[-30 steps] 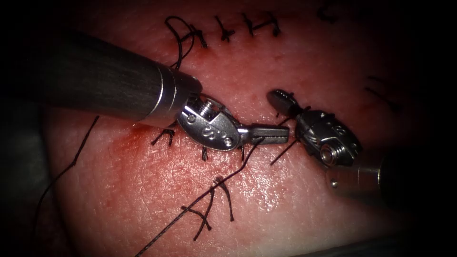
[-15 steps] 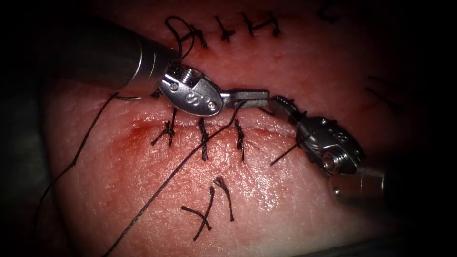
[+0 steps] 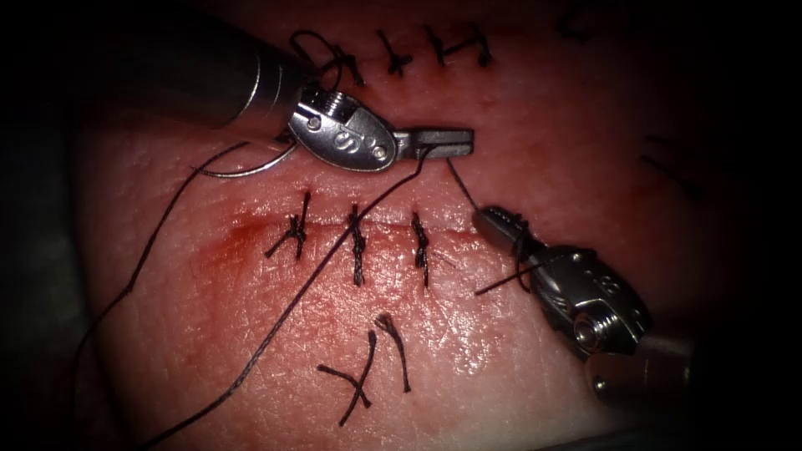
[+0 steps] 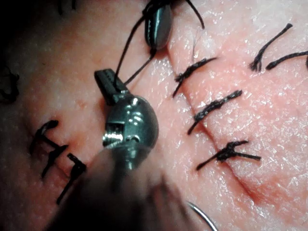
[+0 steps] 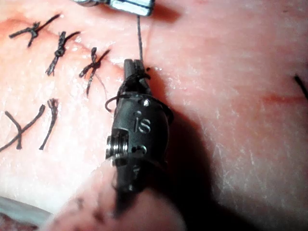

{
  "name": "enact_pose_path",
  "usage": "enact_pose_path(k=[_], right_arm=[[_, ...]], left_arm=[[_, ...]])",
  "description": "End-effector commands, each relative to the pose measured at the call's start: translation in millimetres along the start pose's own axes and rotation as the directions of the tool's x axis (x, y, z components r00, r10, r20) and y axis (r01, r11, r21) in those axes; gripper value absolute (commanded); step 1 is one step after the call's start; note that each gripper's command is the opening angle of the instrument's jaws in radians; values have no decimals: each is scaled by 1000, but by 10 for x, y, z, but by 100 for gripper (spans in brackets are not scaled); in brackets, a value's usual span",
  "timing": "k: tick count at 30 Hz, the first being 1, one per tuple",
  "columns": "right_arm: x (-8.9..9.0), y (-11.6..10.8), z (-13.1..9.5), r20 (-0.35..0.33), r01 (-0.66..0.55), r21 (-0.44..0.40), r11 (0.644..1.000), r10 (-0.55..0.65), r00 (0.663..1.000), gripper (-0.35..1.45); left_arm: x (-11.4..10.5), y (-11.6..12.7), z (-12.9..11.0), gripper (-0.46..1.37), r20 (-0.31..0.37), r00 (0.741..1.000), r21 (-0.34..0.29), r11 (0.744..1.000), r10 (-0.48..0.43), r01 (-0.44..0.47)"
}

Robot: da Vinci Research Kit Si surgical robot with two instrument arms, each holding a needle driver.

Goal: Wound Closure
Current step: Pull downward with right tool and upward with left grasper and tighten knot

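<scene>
Jaws of the left tool (image 3: 447,140) are clenched on the thread (image 3: 334,259), above the right part of the cut. From this grip one strand runs down and to the left across the middle stitch (image 3: 357,245) and off the tissue (image 3: 518,108); a shorter strand goes down to the right tool (image 3: 493,221). The right tool's jaws look closed, with thread wound around the tool just behind them — whether they really grasp the thread I cannot tell for sure, but in the right wrist view the strand enters at their tip (image 5: 136,67).

The needle (image 3: 251,167) lies free on the tissue above the left part of the cut, partly under the left tool's shaft, and neither tool holds it. It is not in the tissue, so far as I can see.

I judge the thread to be very light, soft and limp, and rather fragile: a hard squeeze or a sharp pull could fray it. It is better taken flat between the jaws. The needle is stiff and smooth — it may slip or turn, so a hold on its body, away from the point, seems safest.
</scene>
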Motion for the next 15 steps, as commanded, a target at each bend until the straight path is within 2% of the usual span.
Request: enact_pose_path(k=[1,7,15], right_arm=[[0,-1,-1,0,0,-1,1000,0,1000,-35],[-2,-8,-11,7,10,11,1000,-10,1000,-35],[-12,-23,-36,17,23,27,999,-23,1000,-35]], left_arm=[[0,-2,2,-35,-3,1000,-13,1000,4,-4],[-6,-22,25,-35,-6,1000,-13,1000,14,-14],[-17,-51,47,-35,-8,1000,1,1000,21,-21]])
